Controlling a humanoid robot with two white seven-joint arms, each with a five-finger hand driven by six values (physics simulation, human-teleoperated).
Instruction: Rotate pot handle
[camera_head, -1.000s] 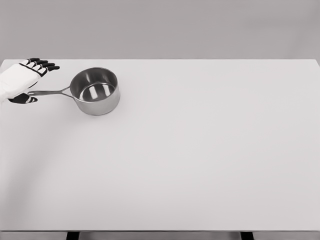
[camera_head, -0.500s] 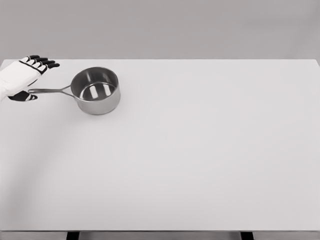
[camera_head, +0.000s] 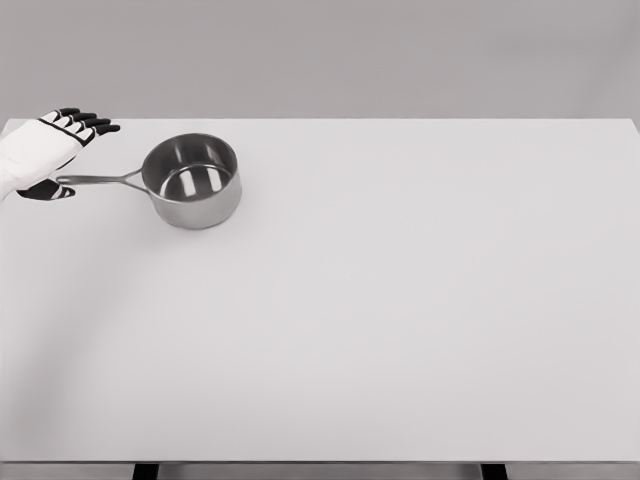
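Saucepan (camera_head: 192, 181) upright, handle (camera_head: 98, 182) pointing left; left hand (camera_head: 45, 152) at its tip, fingers (camera_head: 90, 123) spread, gripping nothing, seemingly placed to push.

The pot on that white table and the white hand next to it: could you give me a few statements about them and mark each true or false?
1. The pot stands upright near the table's far left corner. True.
2. Its handle points right, toward the table's middle. False: it points left, toward the left hand.
3. The pot holds vegetables. False: only its bare metal inside shows.
4. The hand's fingers are stretched out, not wrapped round the handle. True.
5. Both hands are in view. False: only the left one shows.
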